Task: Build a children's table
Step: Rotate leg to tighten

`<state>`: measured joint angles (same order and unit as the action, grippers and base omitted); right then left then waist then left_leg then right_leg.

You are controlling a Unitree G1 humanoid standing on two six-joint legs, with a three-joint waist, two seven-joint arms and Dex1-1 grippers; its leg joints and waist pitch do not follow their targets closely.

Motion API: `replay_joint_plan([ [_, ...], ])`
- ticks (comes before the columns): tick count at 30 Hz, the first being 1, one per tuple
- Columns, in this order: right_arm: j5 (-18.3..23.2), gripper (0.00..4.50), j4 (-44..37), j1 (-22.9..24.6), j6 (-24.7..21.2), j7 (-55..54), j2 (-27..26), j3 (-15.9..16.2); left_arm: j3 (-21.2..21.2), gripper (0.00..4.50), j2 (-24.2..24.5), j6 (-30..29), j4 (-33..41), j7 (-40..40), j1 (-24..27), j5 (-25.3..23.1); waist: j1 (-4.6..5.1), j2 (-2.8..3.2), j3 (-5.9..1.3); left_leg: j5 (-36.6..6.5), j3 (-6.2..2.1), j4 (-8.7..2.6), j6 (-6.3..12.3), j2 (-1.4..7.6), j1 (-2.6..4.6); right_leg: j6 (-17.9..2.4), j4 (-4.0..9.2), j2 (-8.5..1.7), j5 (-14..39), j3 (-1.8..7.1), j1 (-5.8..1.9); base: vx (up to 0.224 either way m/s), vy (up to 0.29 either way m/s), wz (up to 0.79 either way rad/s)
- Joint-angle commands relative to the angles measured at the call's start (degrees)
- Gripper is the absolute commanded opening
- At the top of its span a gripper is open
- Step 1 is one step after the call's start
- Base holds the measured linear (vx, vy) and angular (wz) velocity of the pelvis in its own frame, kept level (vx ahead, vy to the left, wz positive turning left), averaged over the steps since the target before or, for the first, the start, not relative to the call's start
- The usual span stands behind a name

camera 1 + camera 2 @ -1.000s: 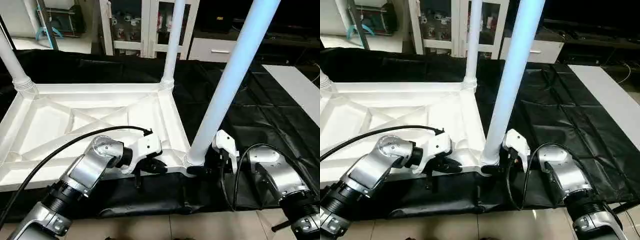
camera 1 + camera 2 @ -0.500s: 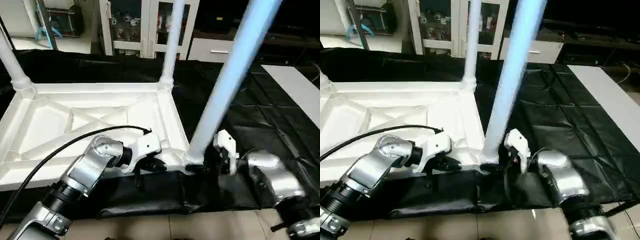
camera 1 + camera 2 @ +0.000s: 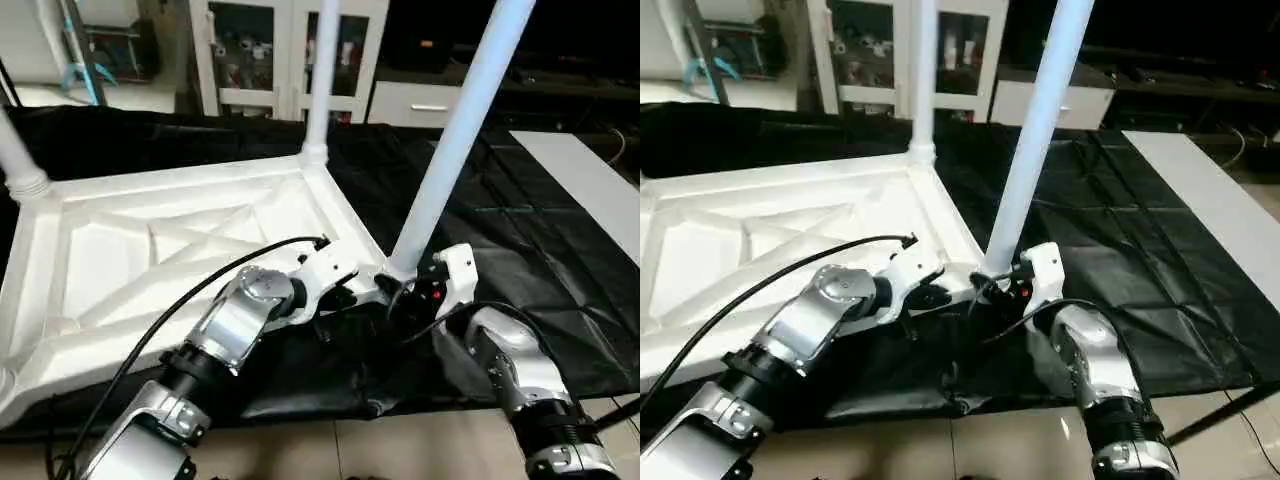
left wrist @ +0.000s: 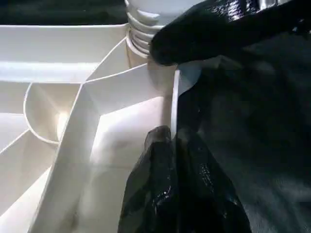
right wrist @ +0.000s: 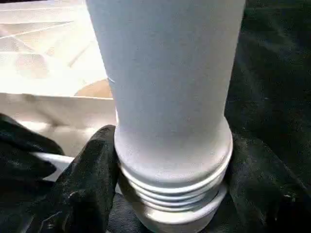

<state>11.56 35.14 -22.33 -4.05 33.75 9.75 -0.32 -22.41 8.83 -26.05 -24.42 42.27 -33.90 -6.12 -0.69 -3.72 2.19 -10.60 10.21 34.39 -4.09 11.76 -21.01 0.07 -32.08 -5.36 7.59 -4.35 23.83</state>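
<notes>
Gripping the near rim of the upturned tabletop [image 3: 170,250], the left end effector [image 3: 345,297] has its two black fingers [image 4: 165,189] pressed together on that thin edge wall, just beside the near right corner. At that corner the right end effector [image 3: 408,283] clasps the ribbed base of the nearest leg [image 3: 455,130], one finger on each side of it, where the leg meets its socket. The tabletop lies ribbed side up on a black sheet [image 3: 520,240] covering the worktop. Farther back, a second leg [image 3: 322,70] stands upright at the far right corner, and a third leg [image 3: 18,160] rises at the far left corner.
</notes>
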Motion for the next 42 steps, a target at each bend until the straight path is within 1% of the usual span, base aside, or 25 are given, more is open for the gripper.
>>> replay_joint_plan([
  [1, -4.3, 2.74, 3.7, -2.6, 1.8, -6.0, -7.2, 5.6, 2.2, 0.00, -5.7, 0.5, -5.4, -13.2, -2.9, -2.2, 0.93, 0.52, -2.70, -27.3, -1.38, -5.00, -1.26, 0.83, 0.76, -4.2, 5.47, -2.42, 35.2, 0.28, -1.49, 0.000, 0.000, 0.00],
  [2, -4.8, 2.74, 4.4, -3.0, 2.4, -7.1, -8.0, 5.7, 2.4, 0.00, -6.4, 0.8, -5.9, -14.2, -3.2, -2.3, 1.10, 0.22, -2.76, -27.8, -1.41, -4.88, -1.22, 0.81, 0.84, -4.0, 5.61, -2.43, 35.6, 0.10, -1.51, 0.000, 0.000, 0.00],
  [3, -5.4, 2.74, 5.3, -3.4, 3.2, -8.3, -8.8, 5.8, 2.8, 0.00, -7.2, 1.3, -6.4, -15.2, -3.6, -2.5, 0.99, 0.44, -2.83, -28.1, -1.46, -4.76, -0.80, 0.79, 1.21, -3.9, 5.82, -2.66, 35.8, 0.03, -1.49, 0.000, 0.000, 0.00],
  [5, -5.9, 2.74, 7.1, -4.3, 5.1, -9.9, -11.0, 5.5, 3.7, 0.00, -8.5, 2.6, -7.4, -17.0, -4.3, -2.4, 1.18, 0.30, -2.62, -28.8, -1.45, -4.91, -0.20, 0.89, 1.15, -3.9, 6.09, -2.66, 35.6, -0.27, -1.46, 0.000, 0.000, 0.00],
  [6, -5.9, 2.74, 7.1, -4.3, 5.1, -9.9, -11.0, 5.5, 3.7, 0.00, -8.5, 2.6, -7.4, -17.0, -4.3, -2.4, 1.21, 0.63, -2.64, -29.5, -1.52, -5.01, -0.11, 1.00, 1.33, -3.9, 6.26, -2.77, 35.3, -0.49, -1.60, 0.000, 0.000, 0.00],
  [7, -5.9, 2.74, 7.4, -4.5, 5.6, -10.0, -11.4, 5.4, 3.9, 0.00, -8.6, 3.0, -7.6, -17.3, -4.3, -2.3, 1.24, 0.61, -2.70, -29.3, -1.52, -5.10, 0.12, 1.05, 1.19, -4.0, 6.29, -2.85, 34.3, -0.67, -1.89, 0.000, 0.000, 0.00],
  [11, -4.8, 2.74, 7.7, -4.9, 6.4, -8.6, -12.5, 4.7, 4.1, 0.00, -8.1, 4.5, -7.8, -17.0, -4.2, -2.0, 1.30, 0.42, -2.55, -29.6, -1.44, -5.22, 0.41, 0.96, 1.20, -4.1, 6.30, -2.98, 34.7, -0.64, -1.69, 0.000, 0.000, 0.00],
  [12, -3.4, 3.30, 6.6, -4.4, 5.7, -6.5, -12.5, 4.1, 4.4, 0.00, -7.5, 4.9, -8.0, -16.4, -4.1, -2.2, 1.37, 0.49, -2.49, -29.8, -1.46, -5.24, 0.42, 0.95, 1.21, -4.0, 6.36, -3.02, 35.1, -0.67, -1.63, 0.000, 0.000, 0.00],
  [15, -2.7, 3.47, 5.2, -3.7, 6.2, -6.1, -11.9, 3.5, 4.6, 0.00, -6.9, 5.5, -8.2, -15.3, -3.9, -2.3, 1.75, 0.46, -2.41, -30.5, -1.60, -5.25, 0.49, 0.84, 1.09, -3.1, 6.53, -3.13, 36.7, -0.96, -1.63, 0.000, 0.000, 0.00],
  [17, -2.2, 3.61, 4.7, -3.5, 6.5, -5.9, -11.7, 3.0, 4.4, 0.00, -6.5, 5.7, -8.1, -14.6, -3.9, -2.3, 2.69, 0.42, -2.44, -30.7, -2.09, -5.52, 0.35, 0.75, -0.03, -1.9, 6.55, -3.21, 38.1, -1.55, -2.61, 0.000, 0.000, 0.00],
  [18, -1.7, 3.92, 3.2, -2.9, 6.6, -5.5, -10.9, 2.6, 4.1, 0.00, -5.8, 5.9, -7.6, -13.0, -3.4, -2.2, 3.18, 0.85, -2.54, -30.6, -2.60, -5.91, -0.09, 1.12, -0.61, -2.2, 6.32, -3.56, 37.1, -1.75, -3.21, -0.011, 0.018, -0.21],
  [19, -1.2, 3.92, 0.9, -1.8, 6.4, -4.8, -9.8, 2.2, 3.8, 0.00, -4.8, 5.9, -6.5, -11.0, -2.7, -1.9, 3.40, 1.04, -2.54, -30.8, -2.79, -6.05, -0.19, 1.30, -0.60, -2.6, 6.34, -3.67, 36.0, -1.93, -3.42, -0.011, 0.018, -0.21],
  [20, -1.1, 3.98, -0.5, -1.1, 6.4, -4.7, -9.1, 2.0, 3.5, 0.00, -4.2, 5.7, -5.6, -9.8, -2.1, -1.8, 3.51, 1.29, -2.82, -30.3, -2.95, -6.05, -0.39, 1.55, -0.28, -4.3, 5.98, -3.88, 31.8, -1.66, -3.42, 0.000, 0.000, 0.00],
  [21, -1.0, 3.98, -2.2, -0.3, 6.4, -4.5, -8.0, 1.8, 3.1, 0.00, -3.1, 5.8, -4.5, -8.3, -1.2, -1.7, 3.22, 1.30, -2.62, -29.9, -2.51, -6.00, -0.03, 1.53, 0.16, -6.4, 5.80, -3.66, 28.2, -1.14, -2.65, 0.000, 0.000, 0.00],
  [23, -0.6, 4.28, -5.0, 1.0, 5.9, -3.1, -5.9, 1.4, 2.5, 0.00, -1.3, 5.6, -2.2, -5.1, 0.6, -1.1, 2.90, 0.96, -2.38, -29.7, -1.97, -5.81, 0.73, 1.35, 0.54, -8.0, 5.67, -3.68, 27.9, -0.60, -2.19, 0.000, 0.000, 0.00],
  [24, -0.4, 4.33, -5.7, 1.3, 5.7, -2.6, -5.3, 1.3, 2.3, 0.00, -0.9, 5.6, -1.7, -4.4, 1.0, -1.1, 2.73, 1.04, -2.45, -28.4, -1.88, -5.85, 1.01, 1.37, 0.20, -8.3, 5.37, -3.71, 27.5, -0.37, -2.45, 0.000, 0.000, 0.00],
  [28, -0.4, 4.44, -10.6, 3.1, 3.6, 1.5, -1.2, 0.9, 1.2, 0.00, 2.0, 5.6, 1.4, -0.2, 3.2, -0.6, 2.18, 0.79, -2.63, -24.7, -1.64, -5.85, 1.45, 1.40, -0.12, -8.7, 4.76, -3.59, 25.1, 0.09, -2.79, 0.000, 0.000, 0.00],
  [30, 0.2, 4.44, -15.5, 5.5, -0.1, 8.4, 4.4, 2.7, 0.6, 0.00, 4.3, 4.7, 4.1, 3.6, 4.9, 0.2, 1.21, 0.54, -2.59, -22.0, -1.19, -5.73, 2.26, 1.47, -0.13, -9.0, 4.25, -3.46, 23.7, 0.53, -2.81, 0.000, 0.000, 0.00],
  [32, 1.0, 4.44, -17.8, 6.9, -1.5, 12.2, 7.0, 3.7, 0.2, 0.00, 5.3, 4.7, 4.8, 4.9, 5.5, 0.3, 0.48, 0.38, -2.68, -20.1, -0.59, -5.48, 3.02, 1.44, 0.47, -9.4, 4.06, -3.21, 22.3, 0.95, -2.44, 0.000, 0.000, 0.00],
  [34, 2.1, 4.44, -21.4, 9.1, -3.2, 18.3, 12.1, 5.0, -0.4, 0.00, 7.2, 5.1, 6.0, 7.4, 6.3, 0.8, -0.03, 0.22, -2.43, -20.2, -0.12, -5.28, 3.74, 1.37, 0.61, -9.3, 4.04, -3.08, 23.6, 1.43, -1.94, 0.000, 0.000, 0.00],
  [35, 2.6, 4.44, -22.7, 9.8, -3.8, 20.7, 14.5, 4.7, -0.8, 0.00, 8.5, 5.3, 7.0, 9.8, 6.9, 1.3, -0.41, 0.32, -2.57, -19.6, -0.13, -5.24, 3.92, 1.46, 0.66, -9.0, 4.00, -3.24, 24.5, 1.53, -2.08, 0.000, 0.000, 0.00],
  [38, 2.9, 4.44, -22.3, 9.2, -3.7, 22.4, 16.6, 3.4, -2.2, 0.00, 11.1, 7.3, 9.1, 15.2, 8.1, 2.3, -0.76, 0.33, -2.88, -15.5, -0.19, -5.31, 3.88, 1.63, 0.10, -9.7, 3.29, -3.16, 20.9, 1.46, -2.61, 0.000, 0.000, 0.00],
  [39, 3.3, 4.44, -21.8, 8.5, -4.2, 23.1, 17.4, 3.0, -3.0, 0.00, 12.5, 7.5, 10.9, 18.3, 8.8, 3.2, -0.88, 0.67, -2.97, -14.7, -0.15, -5.26, 3.77, 1.64, 0.28, -10.3, 3.14, -3.12, 19.7, 1.50, -2.56, 0.000, 0.000, 0.00],
  [40, 3.6, 4.44, -21.7, 8.0, -4.4, 23.9, 17.9, 3.1, -3.5, 0.00, 13.3, 7.6, 12.0, 20.1, 9.2, 3.9, -0.88, 0.62, -3.01, -14.2, -0.18, -5.29, 3.65, 1.65, 0.13, -10.5, 2.96, -3.09, 19.0, 1.49, -2.71, 0.000, 0.000, 0.00],
  [42, 4.3, 4.44, -21.7, 7.3, -5.5, 25.4, 18.4, 3.5, -4.1, 0.00, 14.0, 6.8, 13.5, 22.0, 9.5, 4.7, -1.19, 0.81, -2.95, -13.6, 0.00, -5.29, 3.43, 1.78, 0.48, -11.8, 2.70, -2.81, 16.7, 1.54, -2.60, 0.000, 0.000, 0.00],
])
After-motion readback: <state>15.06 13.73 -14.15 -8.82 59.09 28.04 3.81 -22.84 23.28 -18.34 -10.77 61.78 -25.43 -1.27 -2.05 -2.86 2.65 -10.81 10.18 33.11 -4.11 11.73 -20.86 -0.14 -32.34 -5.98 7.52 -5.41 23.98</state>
